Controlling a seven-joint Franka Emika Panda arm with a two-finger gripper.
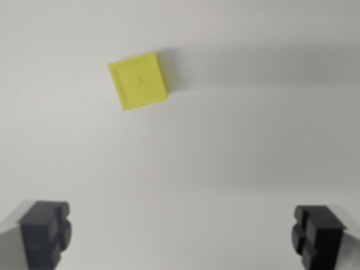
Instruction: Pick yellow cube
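Observation:
A yellow cube [138,81] lies on a plain white surface in the upper left part of the wrist view, turned slightly askew, with a small dimple in its top face. My gripper [181,235] hangs above the surface and is open, its two dark fingertips [45,232] standing far apart at the bottom corners. Nothing sits between them. The cube is well beyond the fingers and a little toward the wrist view's left of their midline.
The white surface [236,146] fills the whole view. A soft grey shadow band [264,67] crosses the upper right.

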